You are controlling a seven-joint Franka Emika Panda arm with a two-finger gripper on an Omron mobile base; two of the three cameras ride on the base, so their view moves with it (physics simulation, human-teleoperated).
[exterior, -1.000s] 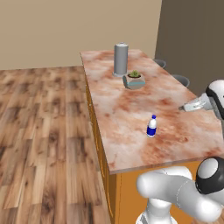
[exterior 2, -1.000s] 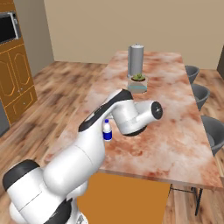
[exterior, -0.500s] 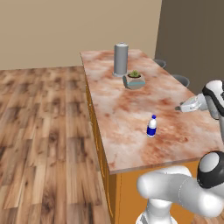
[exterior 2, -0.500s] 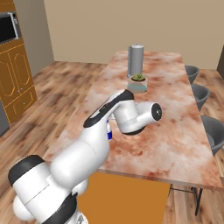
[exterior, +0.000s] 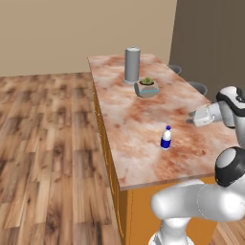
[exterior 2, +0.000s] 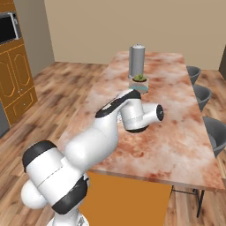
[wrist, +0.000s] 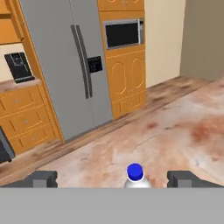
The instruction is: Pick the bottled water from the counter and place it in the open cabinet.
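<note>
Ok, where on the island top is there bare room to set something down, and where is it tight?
The counter is bare along its near end, from the bottled water to the front edge, and between the bottle and the small potted plant. It is crowded at the far end, where the plant sits close to the tall grey cylinder.

The white arm rises from its base at the near end of the table (exterior: 143, 124), bends through a dark-capped elbow, and reaches out over the table's right side, forearm stretched level toward the left long edge. The pincer (wrist: 113, 178) is spread wide (both dark fingertips (wrist: 41, 178) stand far apart at the bottom of the hand view), gripping nothing. In the right base view the bulky upper arm sweeps up from the lower left, wrist turned sideways above the tabletop.
</note>
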